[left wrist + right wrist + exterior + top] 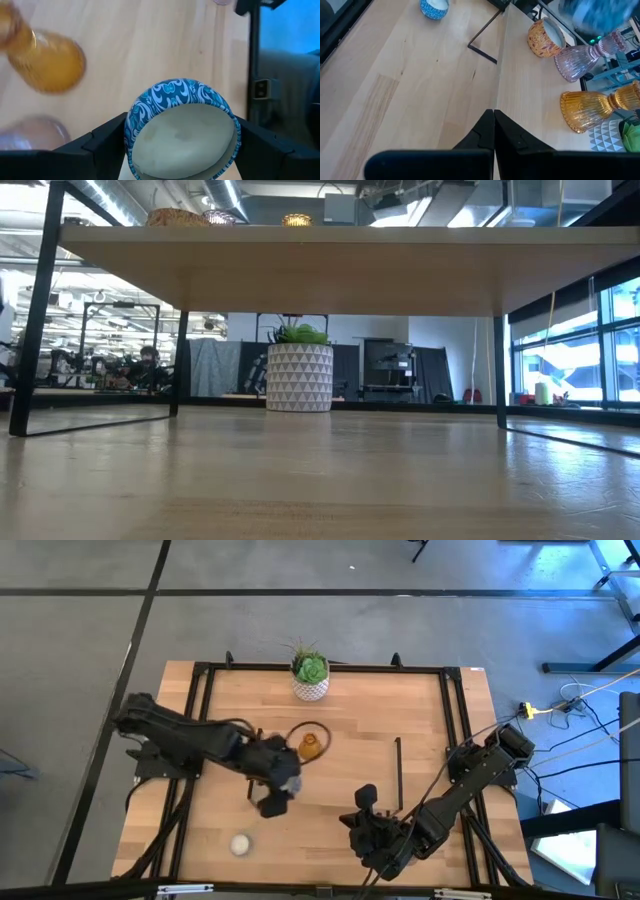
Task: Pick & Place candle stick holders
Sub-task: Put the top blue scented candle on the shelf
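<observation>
The candle stick holder [182, 132] you want to watch is a low round one with a blue-and-white patterned wall and a cream inside, clamped between the left gripper's [182, 142] dark fingers; its lower edge is cut off in the left wrist view. From above, your left gripper [275, 790] sits over the middle of the table [420, 710] and covers that piece almost entirely. Just beyond it lies an amber holder [311, 745], blurred in the left wrist view [47, 62], and beside that a pale pink holder [32, 132] is only faintly made out. A second low blue-walled holder [240, 844] stands apart, nearer the front edge than the left gripper. Your right gripper [493, 117] has its fingers pressed together on nothing, near the front edge; ahead of it lie an orange-patterned low holder [546, 37] and a pink ribbed holder [577, 60]. The white pot [310, 685] with its plant stands at the far edge.
</observation>
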### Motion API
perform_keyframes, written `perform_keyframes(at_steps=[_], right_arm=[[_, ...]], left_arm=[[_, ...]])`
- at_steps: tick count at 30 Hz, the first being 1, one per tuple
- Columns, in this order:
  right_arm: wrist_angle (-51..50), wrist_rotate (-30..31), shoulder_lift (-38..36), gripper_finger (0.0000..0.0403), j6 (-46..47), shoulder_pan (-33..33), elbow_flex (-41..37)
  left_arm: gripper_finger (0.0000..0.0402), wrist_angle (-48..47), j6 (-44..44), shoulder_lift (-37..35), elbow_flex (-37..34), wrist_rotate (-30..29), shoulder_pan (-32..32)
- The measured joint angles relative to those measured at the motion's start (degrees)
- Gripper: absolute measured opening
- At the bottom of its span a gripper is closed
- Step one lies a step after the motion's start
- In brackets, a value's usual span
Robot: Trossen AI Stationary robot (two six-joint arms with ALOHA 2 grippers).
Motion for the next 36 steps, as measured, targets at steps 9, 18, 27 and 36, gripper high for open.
perform_keyframes(at_steps=[9, 18, 27, 36], right_arm=[[0.0, -1.05, 0.0, 0.0, 0.57, -0.01, -0.66], [-0.9, -1.06, 0.0, 0.0, 2.12, 0.83, -1.36], [-1.56, -0.67, 0.0, 0.0, 2.64, 0.83, -1.36], [-1.93, -0.87, 0.02, 0.0, 3.04, 0.83, -1.36]], left_arm=[[0.0291, -14.33, 12.31, 18.05, 20.44, 1.05, 3.85], [0.029, -19.37, 17.23, 21.11, 25.32, 5.64, 7.38], [0.029, -17.32, 21.1, 22.34, 23.79, 11.12, 10.64], [0.029, -17.68, 22.83, 25.97, 23.95, 8.71, 10.25]])
